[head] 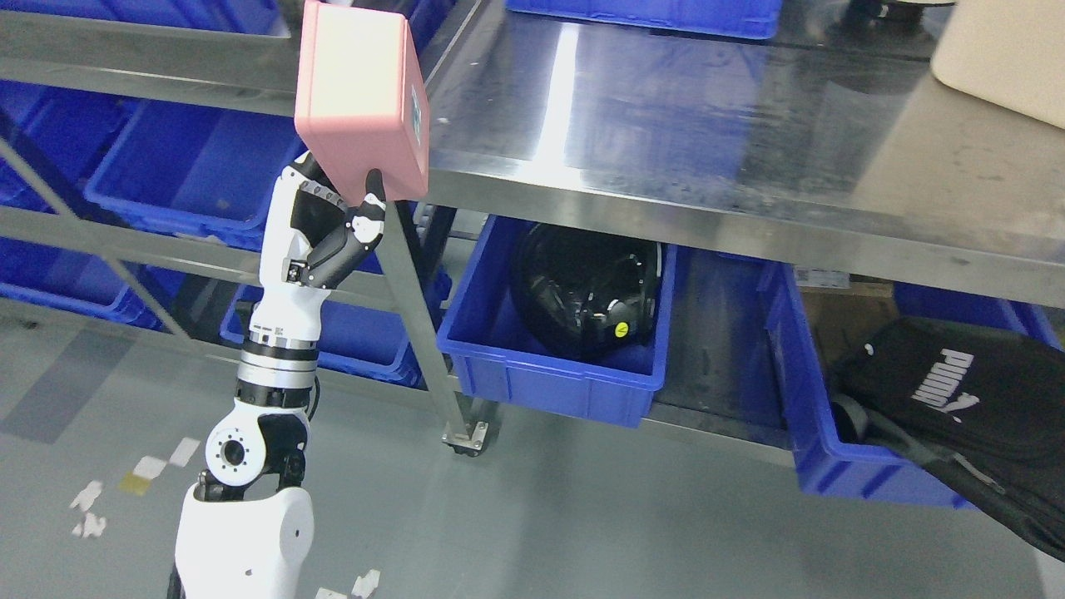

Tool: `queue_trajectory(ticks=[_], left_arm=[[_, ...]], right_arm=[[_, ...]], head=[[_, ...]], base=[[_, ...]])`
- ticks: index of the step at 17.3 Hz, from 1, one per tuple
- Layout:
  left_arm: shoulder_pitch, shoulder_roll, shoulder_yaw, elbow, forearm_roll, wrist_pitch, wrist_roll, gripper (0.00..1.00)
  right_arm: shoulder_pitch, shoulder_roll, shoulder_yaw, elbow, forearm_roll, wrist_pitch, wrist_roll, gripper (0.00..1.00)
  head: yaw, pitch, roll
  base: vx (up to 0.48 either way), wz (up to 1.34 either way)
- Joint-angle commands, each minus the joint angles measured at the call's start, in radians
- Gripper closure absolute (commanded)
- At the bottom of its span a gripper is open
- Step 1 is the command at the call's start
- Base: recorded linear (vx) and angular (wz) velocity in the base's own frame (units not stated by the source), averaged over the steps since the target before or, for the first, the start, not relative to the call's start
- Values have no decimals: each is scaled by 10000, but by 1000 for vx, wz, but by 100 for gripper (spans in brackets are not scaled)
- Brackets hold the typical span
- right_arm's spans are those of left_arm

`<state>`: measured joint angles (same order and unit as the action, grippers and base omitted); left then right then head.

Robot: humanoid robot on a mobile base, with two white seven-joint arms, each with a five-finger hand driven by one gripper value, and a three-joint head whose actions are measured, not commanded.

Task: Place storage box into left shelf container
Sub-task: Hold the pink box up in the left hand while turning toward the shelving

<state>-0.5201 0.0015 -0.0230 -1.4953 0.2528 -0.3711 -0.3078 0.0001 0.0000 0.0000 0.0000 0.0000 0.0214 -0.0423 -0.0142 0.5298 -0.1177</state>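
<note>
The left arm rises from the bottom edge at the lower left, white shells and a black-ringed wrist leading up to the left hand (333,225). Its fingers are curled around the lower end of a pink storage box (362,100), one dark fingertip (373,185) pressed on the box's front face, so the hand is gripping the box from below and holding it upright in the air. The box stands directly above the hand, its top reaching the upper picture edge, in front of the corner of a steel counter (707,133) that spreads to the hand's right. Behind and to the left of the hand, a shelf rack holds a blue bin (183,179), just beyond the box and lower than it. Below the counter, to the right of the hand, another blue bin (549,378) carries a black helmet (586,291). Farther right, a third bin (832,466) holds a black bag (957,399).
</note>
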Motion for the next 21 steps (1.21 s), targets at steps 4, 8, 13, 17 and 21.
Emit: queue_trajectory(ticks=[4, 8, 13, 17, 21], left_arm=[[538, 159, -445, -1000, 49, -216, -97, 100], [644, 159, -445, -985, 49, -385, -358, 100], [1456, 159, -94, -969, 49, -431, -358, 99], [1933, 159, 490, -939, 95, -431, -358, 99], [2286, 159, 613, -939, 110, -538, -358, 100]], right_arm=[[-1, -175, -46, -175, 0, 1, -22, 0], [-1, -175, -46, -175, 0, 1, -22, 0], [-1, -175, -46, -175, 0, 1, -22, 0], [-1, -175, -46, -175, 0, 1, -22, 0], [-1, -175, -46, -175, 0, 1, -22, 0]], head=[[0, 5, 0], [0, 12, 0], [0, 16, 0], [0, 19, 0], [0, 19, 0]], base=[[-16, 694], [31, 1035], [120, 1127], [234, 872], [311, 559]])
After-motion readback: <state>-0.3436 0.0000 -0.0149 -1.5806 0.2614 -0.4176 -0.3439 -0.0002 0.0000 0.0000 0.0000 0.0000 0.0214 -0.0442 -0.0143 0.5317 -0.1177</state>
